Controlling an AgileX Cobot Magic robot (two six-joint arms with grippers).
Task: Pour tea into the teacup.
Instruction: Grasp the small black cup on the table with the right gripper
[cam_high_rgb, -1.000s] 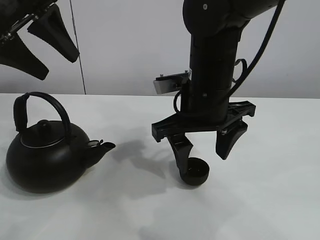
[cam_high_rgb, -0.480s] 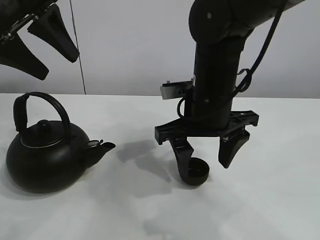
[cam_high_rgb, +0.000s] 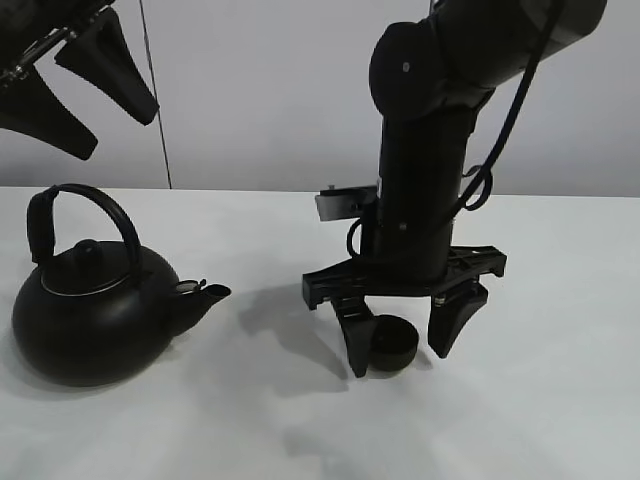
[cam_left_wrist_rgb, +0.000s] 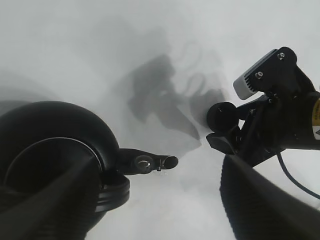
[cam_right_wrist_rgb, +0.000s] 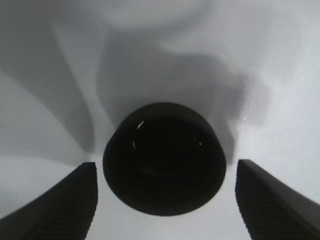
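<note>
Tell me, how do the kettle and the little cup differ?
The kettle is far bigger than the teacup. The kettle has an arched handle, lid and spout; the teacup has none. The kettle stands alone; the teacup sits within the open right gripper. Both are black, upright on the white table.

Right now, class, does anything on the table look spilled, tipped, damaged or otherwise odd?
Nothing stands out. The kettle stands upright, lid on; the teacup sits upright between the fingers of the open right gripper; no spill shows on the table.
</note>
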